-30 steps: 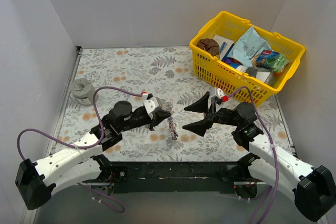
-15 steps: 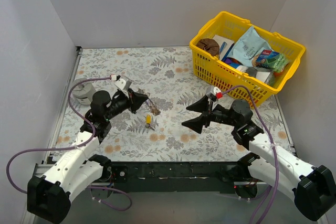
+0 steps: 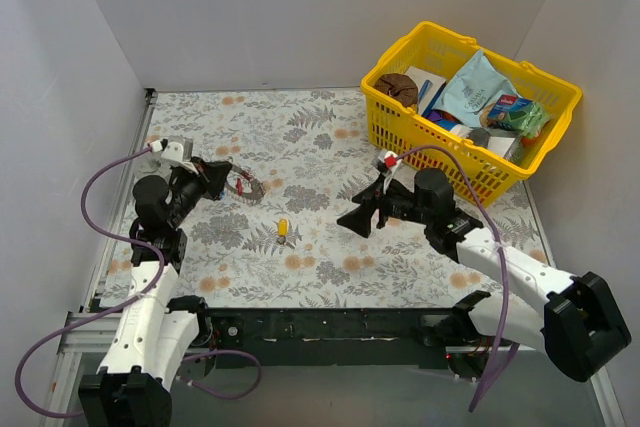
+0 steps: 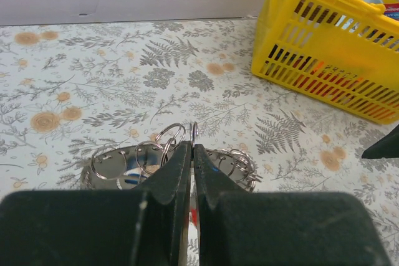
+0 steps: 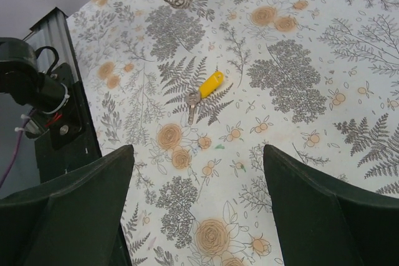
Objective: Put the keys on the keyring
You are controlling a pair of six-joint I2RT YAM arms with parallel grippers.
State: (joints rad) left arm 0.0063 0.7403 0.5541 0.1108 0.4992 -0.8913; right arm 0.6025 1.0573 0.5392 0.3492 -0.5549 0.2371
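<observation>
The left fingers (image 3: 224,179) were pressed together, pinching the thin wire of the keyring (image 3: 244,187) far to the left of the yellow basket (image 3: 430,152). The ring hung high over the flowered table (image 3: 300,127) with several smaller loops bunched on it. In the left wrist view the wire stood upright between the closed fingertips (image 4: 181,160), and a blue key head (image 4: 133,174) showed through the loops. The yellow key (image 3: 283,228) lay flat and alone on the table, nearer the arms than the keyring and well apart from the basket, touching neither set of fingers. The right fingers (image 3: 358,207) were spread wide and held nothing. They hung just left of the basket's near corner and pointed toward the yellow key.
</observation>
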